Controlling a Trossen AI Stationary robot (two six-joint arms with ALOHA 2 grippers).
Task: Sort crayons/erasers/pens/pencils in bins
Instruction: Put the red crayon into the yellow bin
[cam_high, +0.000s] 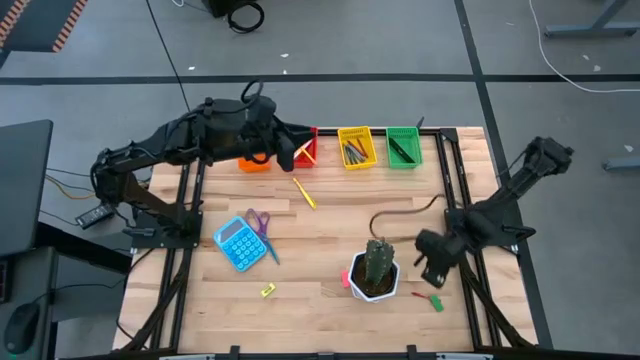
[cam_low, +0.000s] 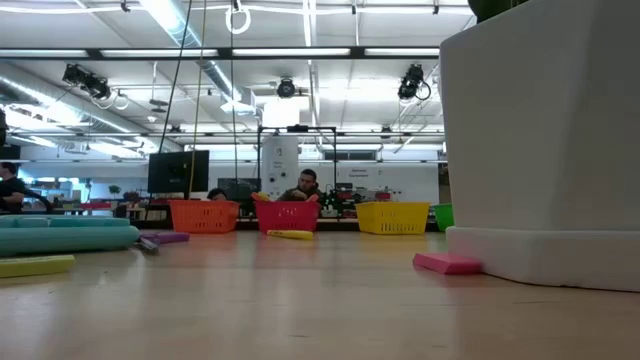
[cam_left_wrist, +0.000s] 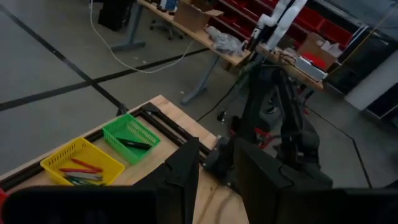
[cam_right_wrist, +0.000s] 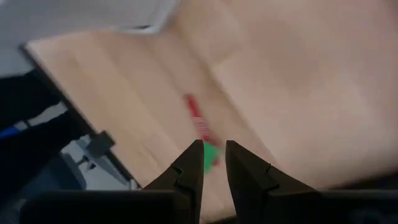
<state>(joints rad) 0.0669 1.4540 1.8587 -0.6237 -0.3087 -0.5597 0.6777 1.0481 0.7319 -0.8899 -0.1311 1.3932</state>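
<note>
Four bins stand in a row at the table's far edge: orange (cam_high: 253, 162), red (cam_high: 307, 148), yellow (cam_high: 356, 147) with several sticks in it, and green (cam_high: 403, 146) with a dark pen. My left gripper (cam_high: 290, 152) is over the red bin, open and empty; its fingers (cam_left_wrist: 186, 171) show a gap. My right gripper (cam_high: 432, 268) is open by a narrow gap, above a red crayon (cam_right_wrist: 198, 121) and a green eraser (cam_right_wrist: 211, 157) lying on the table at the near right (cam_high: 437, 303). A yellow stick (cam_high: 304, 192) lies near the red bin.
A white cactus pot (cam_high: 374, 275) stands left of my right gripper, with a pink eraser (cam_low: 448, 263) at its foot. A blue calculator (cam_high: 238, 243) and purple-handled scissors (cam_high: 262, 226) lie at mid-left. A yellow-green eraser (cam_high: 267, 291) lies near the front edge. A dark cable (cam_high: 400, 213) runs behind the pot.
</note>
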